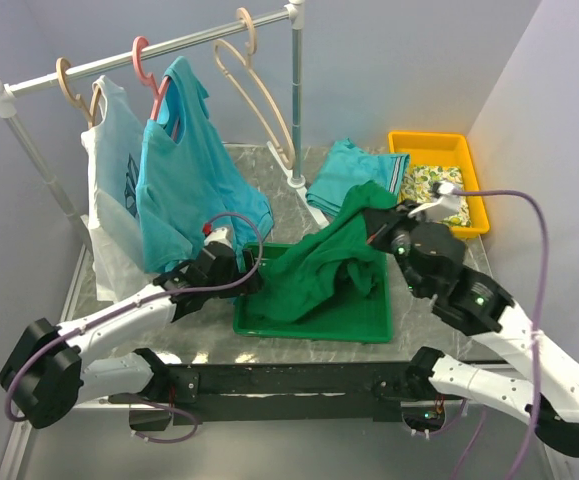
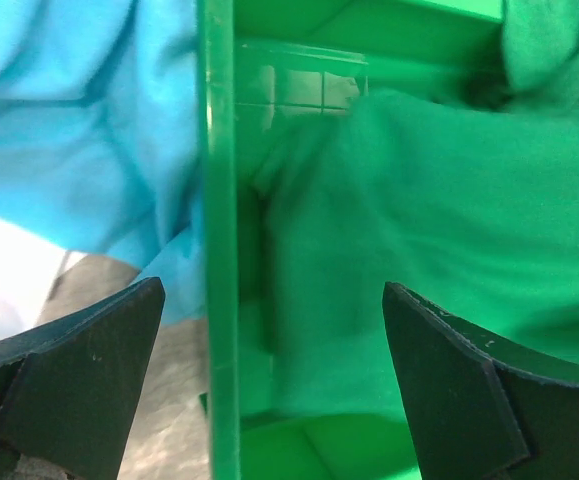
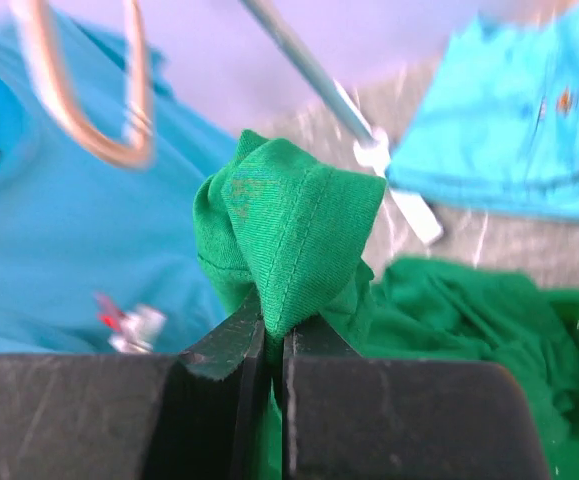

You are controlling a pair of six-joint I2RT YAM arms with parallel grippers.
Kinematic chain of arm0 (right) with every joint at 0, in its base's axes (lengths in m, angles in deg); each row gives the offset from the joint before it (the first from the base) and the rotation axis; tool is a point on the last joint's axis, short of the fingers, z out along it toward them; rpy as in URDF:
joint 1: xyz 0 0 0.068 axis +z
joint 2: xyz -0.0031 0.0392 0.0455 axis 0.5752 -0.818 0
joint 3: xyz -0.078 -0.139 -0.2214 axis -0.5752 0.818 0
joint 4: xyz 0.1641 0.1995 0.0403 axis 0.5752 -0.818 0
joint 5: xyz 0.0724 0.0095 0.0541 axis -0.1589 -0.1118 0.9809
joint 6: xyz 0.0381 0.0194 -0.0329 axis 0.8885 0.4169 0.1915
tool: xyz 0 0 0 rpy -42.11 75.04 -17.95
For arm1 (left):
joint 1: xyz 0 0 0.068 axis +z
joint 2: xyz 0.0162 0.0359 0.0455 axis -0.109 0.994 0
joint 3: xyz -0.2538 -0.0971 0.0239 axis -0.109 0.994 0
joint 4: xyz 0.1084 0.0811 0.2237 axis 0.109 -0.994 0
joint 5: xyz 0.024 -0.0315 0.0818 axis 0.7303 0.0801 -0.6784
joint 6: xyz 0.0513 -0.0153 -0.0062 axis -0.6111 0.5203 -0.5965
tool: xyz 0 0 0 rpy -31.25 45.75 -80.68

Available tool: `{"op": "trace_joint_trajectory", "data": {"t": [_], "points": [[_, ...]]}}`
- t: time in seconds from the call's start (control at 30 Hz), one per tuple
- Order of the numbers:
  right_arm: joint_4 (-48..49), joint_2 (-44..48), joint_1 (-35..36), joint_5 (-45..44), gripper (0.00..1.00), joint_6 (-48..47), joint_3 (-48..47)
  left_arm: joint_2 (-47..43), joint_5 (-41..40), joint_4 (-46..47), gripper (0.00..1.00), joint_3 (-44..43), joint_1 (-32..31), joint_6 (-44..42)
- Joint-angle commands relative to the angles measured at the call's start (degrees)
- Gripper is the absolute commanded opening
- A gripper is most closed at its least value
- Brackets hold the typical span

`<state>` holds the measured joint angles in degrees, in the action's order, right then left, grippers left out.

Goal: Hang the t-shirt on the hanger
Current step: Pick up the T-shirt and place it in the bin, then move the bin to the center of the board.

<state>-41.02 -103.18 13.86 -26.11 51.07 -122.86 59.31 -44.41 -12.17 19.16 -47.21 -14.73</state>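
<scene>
The dark green t-shirt lies half in a green tray, with one end pulled up to the right. My right gripper is shut on a bunched fold of the t-shirt and holds it above the tray. My left gripper is open at the tray's left wall, with the t-shirt ahead of the jaws inside the tray. The empty beige hanger hangs on the rail at the back right; part of it shows in the right wrist view.
A clothes rail holds a pink hanger with a turquoise shirt and a beige hanger with a white shirt. A folded turquoise garment lies behind the tray. A yellow bin stands at the back right.
</scene>
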Motion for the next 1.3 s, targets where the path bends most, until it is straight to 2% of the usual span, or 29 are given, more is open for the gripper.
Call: {"op": "trace_joint_trajectory", "data": {"t": [0.0, 0.17, 0.4, 0.53, 0.63, 0.77, 1.0, 1.27], "points": [[-0.67, 2.40, 0.16, -5.05, 0.00, -3.91, -6.89, 2.54, 2.45, 5.75, 0.97, -0.15, 0.08, 3.43], [1.87, 3.72, 0.16, -4.88, 0.00, -6.81, -11.55, 4.92, 2.71, 8.84, 0.99, 0.29, -0.88, 4.75], [6.26, 1.35, 0.16, -3.92, 0.00, -11.38, -20.96, 10.10, 1.39, 10.77, 0.99, -3.40, -5.80, 5.80], [8.91, -0.23, 0.16, -4.53, 0.00, -14.80, -25.88, 13.88, 0.52, 13.14, 0.99, -4.81, -8.26, 9.48], [10.05, -2.69, 0.16, -5.14, 0.00, -17.62, -30.71, 17.65, 0.08, 18.06, 0.99, -5.68, -10.72, 11.34], [10.31, -6.38, 0.16, -6.55, 0.00, -20.08, -36.51, 23.28, -1.33, 19.55, 0.99, -12.17, -13.28, 12.13], [15.41, -9.64, 0.16, -11.56, 0.00, -28.86, -38.63, 31.89, -2.91, 24.56, 0.98, -19.30, -19.95, 16.17], [13.30, -11.57, 0.07, -9.72, 0.00, -29.31, -42.24, 41.83, -1.16, 24.48, 0.98, -31.26, -24.09, 15.30]]}}
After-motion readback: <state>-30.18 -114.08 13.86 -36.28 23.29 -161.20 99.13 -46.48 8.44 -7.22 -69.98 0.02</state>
